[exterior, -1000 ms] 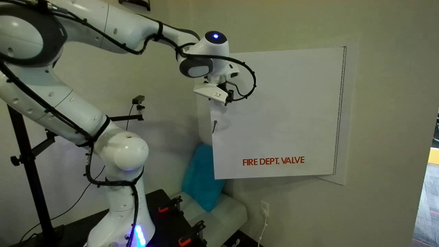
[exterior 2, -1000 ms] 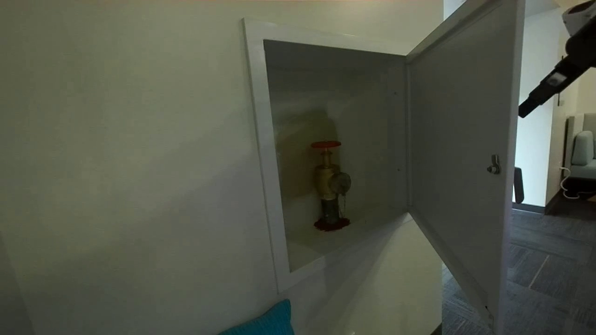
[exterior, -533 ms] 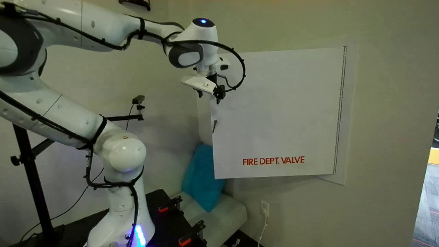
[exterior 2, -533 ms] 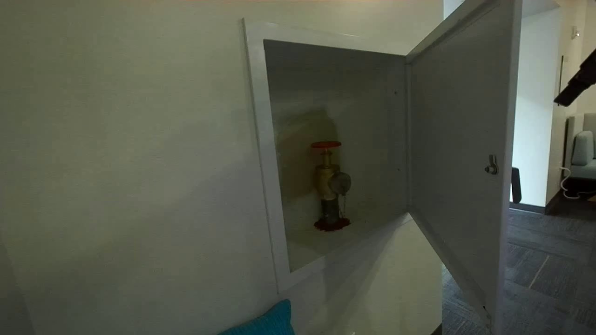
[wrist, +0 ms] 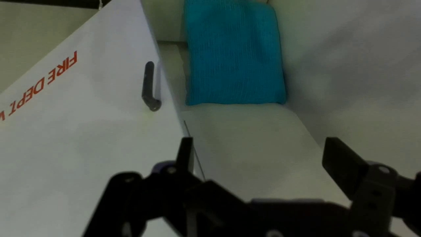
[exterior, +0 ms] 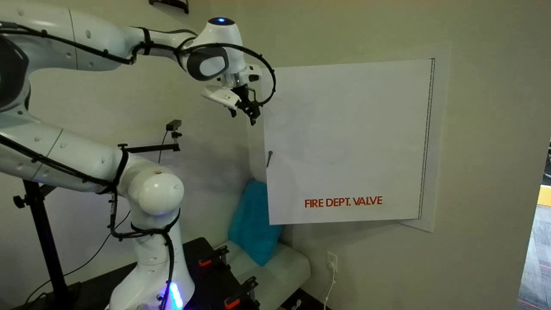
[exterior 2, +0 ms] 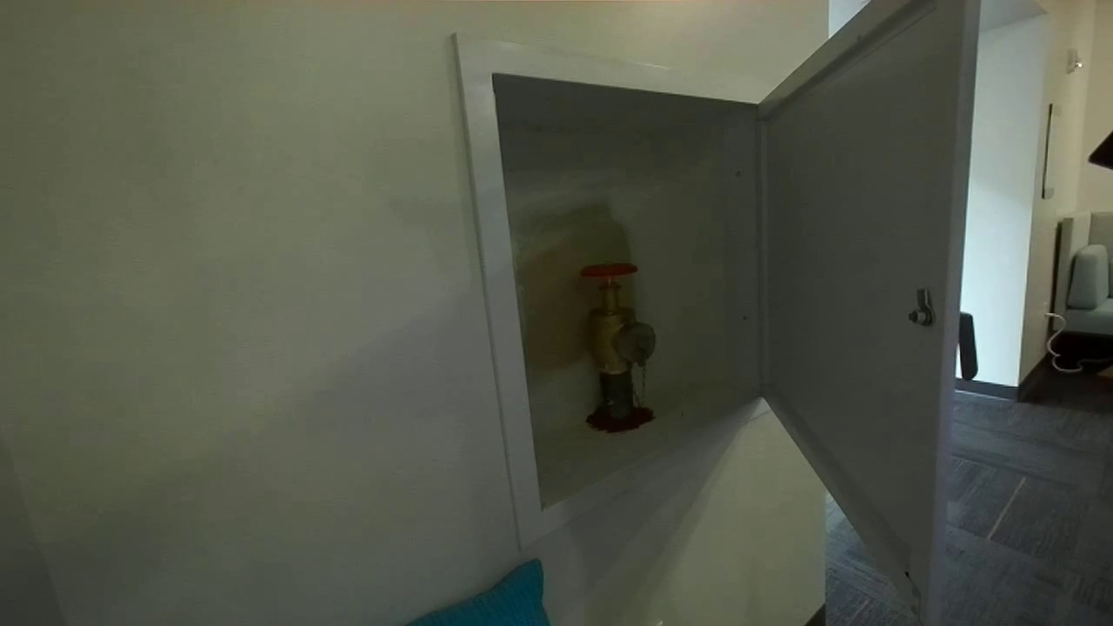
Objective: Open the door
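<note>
Claw [exterior: 243,117] higher and farther from the door [exterior: 344,142] than before

The arm [exterior: 92,160] is glossy white, dark grey trim [exterior: 194,65] on the joints, little round dimples [exterior: 88,34] along the links. Chunky black cable [exterior: 221,44] strapped on, blue lights [exterior: 176,296] glowing at wrist [exterior: 224,33] and base [exterior: 142,280]. The hand [wrist: 259,146] is kinda blocky, black, 2 fingers [wrist: 343,166], pale screw heads [wrist: 383,170].
</note>
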